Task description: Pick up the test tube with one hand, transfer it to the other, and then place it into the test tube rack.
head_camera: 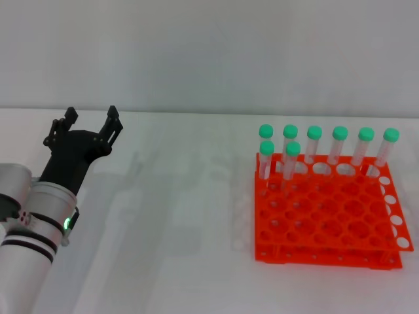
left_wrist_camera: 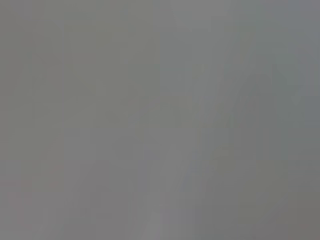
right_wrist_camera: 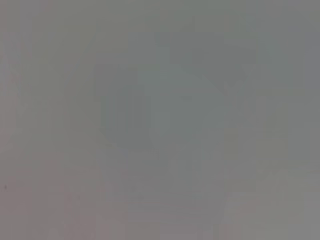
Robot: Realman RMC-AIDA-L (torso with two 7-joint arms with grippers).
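Note:
My left gripper (head_camera: 91, 115) hovers over the white table at the left in the head view, open with nothing between its black fingers (head_camera: 112, 121). The orange-red test tube rack (head_camera: 327, 248) stands on the table at the right. Several clear test tubes with green caps stand upright in it: a back row (head_camera: 339, 145) and two more in front at the left end (head_camera: 292, 160). They look alike, so I cannot tell which one the task means. The right gripper is out of view. Both wrist views show only a blank grey field.
The white table (head_camera: 183, 216) stretches between the left gripper and the rack, with faint shadows on it. A pale wall rises behind the table's far edge (head_camera: 196, 112).

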